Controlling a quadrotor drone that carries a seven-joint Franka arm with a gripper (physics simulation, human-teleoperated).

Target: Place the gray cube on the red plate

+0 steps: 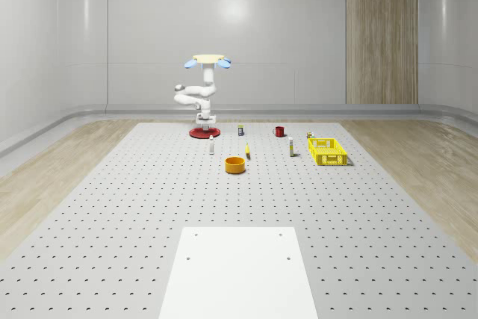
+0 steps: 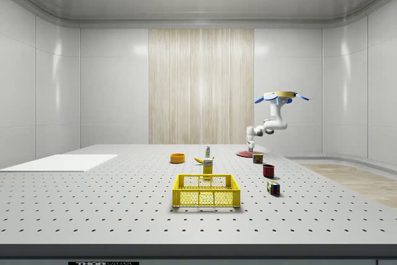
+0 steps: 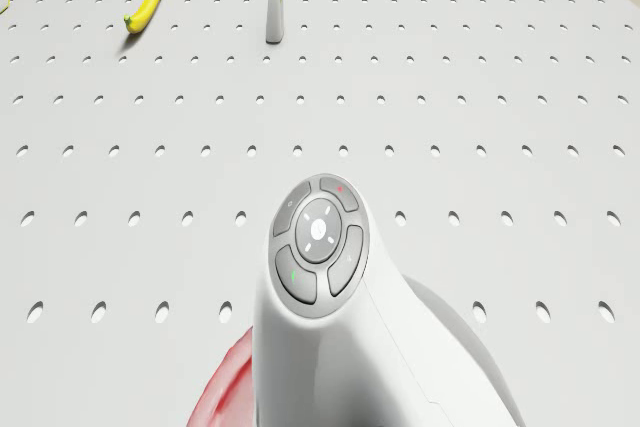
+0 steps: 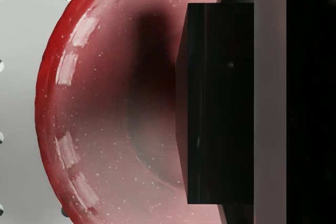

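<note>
The drone (image 1: 208, 59) hovers over the red plate (image 1: 203, 133), with the gripper (image 1: 206, 119) low above it; its grip cannot be told. A dark block (image 4: 218, 103) hangs close over the plate, and I cannot tell whether it is the gray cube. From the plate, in the whole-scene view: white bottle (image 1: 211, 147) near and orange bowl (image 1: 235, 164) farther at 5 o'clock, yellow crate (image 1: 327, 152) at 4, red mug (image 1: 278, 131) at 3.

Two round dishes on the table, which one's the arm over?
The red plate, under the gripper at the far end; the orange bowl sits nearer the white mat.

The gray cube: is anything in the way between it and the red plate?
Nothing visible is. In the wrist view a dark block, seemingly the gray cube, sits right above the red plate. The drone hovers over that plate, with the end effector lowered to it.
</note>
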